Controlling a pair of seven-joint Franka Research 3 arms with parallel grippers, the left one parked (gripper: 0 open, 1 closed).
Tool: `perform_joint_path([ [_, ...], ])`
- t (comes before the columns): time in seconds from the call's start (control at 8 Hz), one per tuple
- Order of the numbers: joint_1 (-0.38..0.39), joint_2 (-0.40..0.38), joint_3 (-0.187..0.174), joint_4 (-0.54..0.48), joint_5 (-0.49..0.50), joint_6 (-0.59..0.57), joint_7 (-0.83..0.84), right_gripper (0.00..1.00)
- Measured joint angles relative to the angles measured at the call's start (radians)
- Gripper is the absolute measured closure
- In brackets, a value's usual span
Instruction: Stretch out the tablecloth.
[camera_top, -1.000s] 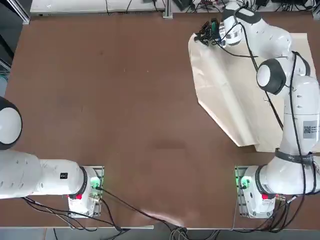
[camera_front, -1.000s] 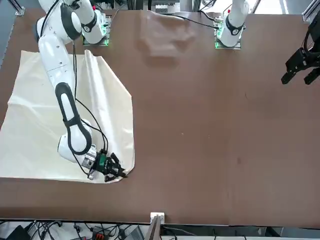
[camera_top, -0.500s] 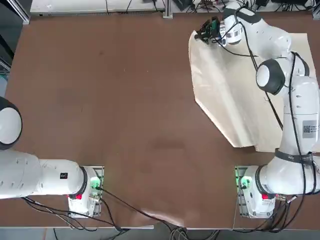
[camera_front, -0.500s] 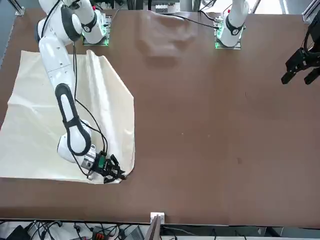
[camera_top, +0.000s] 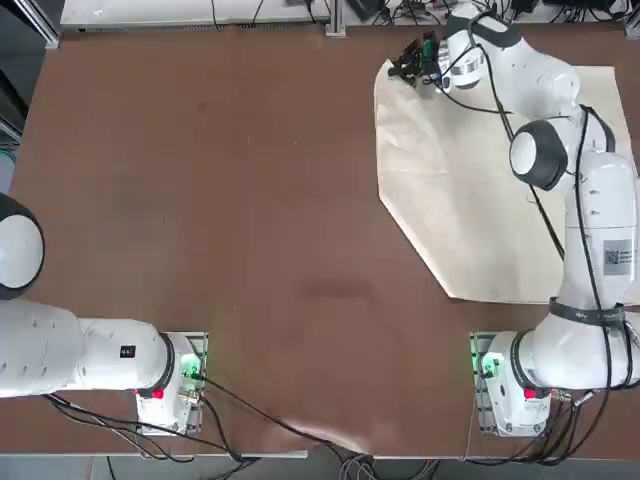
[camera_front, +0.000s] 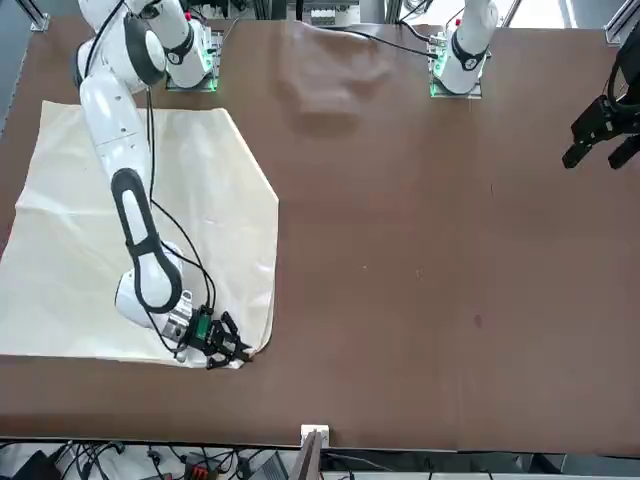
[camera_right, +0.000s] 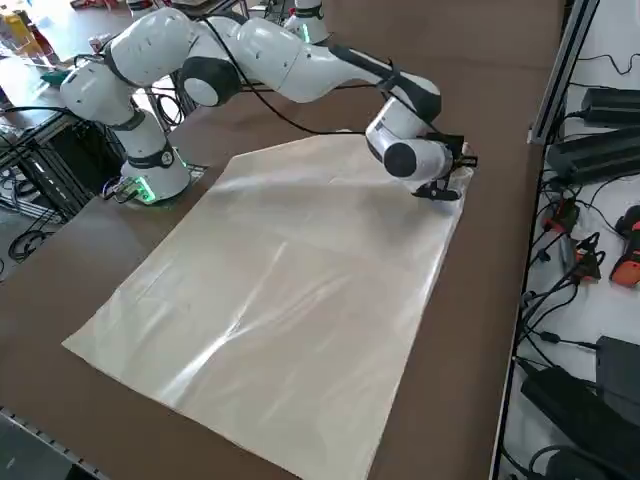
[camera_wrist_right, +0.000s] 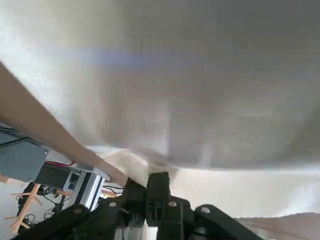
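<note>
At the far edge of the brown table (camera_top: 200, 200), the right gripper (camera_top: 402, 68) pinches a corner of the large, thin, cream-beige fabric tablecloth (camera_top: 470, 200) between its pressed-together fingers (camera_wrist_right: 158, 186). Lightly creased, the tablecloth lies nearly flat on the table's right side, beneath the white right arm (camera_top: 560, 170).

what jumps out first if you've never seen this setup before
A big cream tablecloth covers the brown table on the working arm's side, nearly flat, with soft creases. The right claw is shut on the cloth's far corner, at the table edge opposite the arm's base.
</note>
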Motion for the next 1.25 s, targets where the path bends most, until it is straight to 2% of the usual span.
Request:
perform_joint_path([
  [0.38,0.002,0.002,0.0,0.001,0.0,0.0,0.001,0.93],
  [0.5,0.002,0.002,0.0,0.003,0.0,0.0,0.001,0.83],
  [0.62,0.002,0.002,0.0,0.006,0.001,0.0,0.001,0.67],
  [1.0,0.003,-0.003,-0.017,0.033,-0.003,0.0,-0.003,0.08],
  [1.12,0.005,-0.018,-0.04,0.051,-0.027,0.0,-0.008,0.0],
  [1.25,0.005,-0.044,-0.058,0.059,-0.101,-0.002,-0.012,0.0],
])
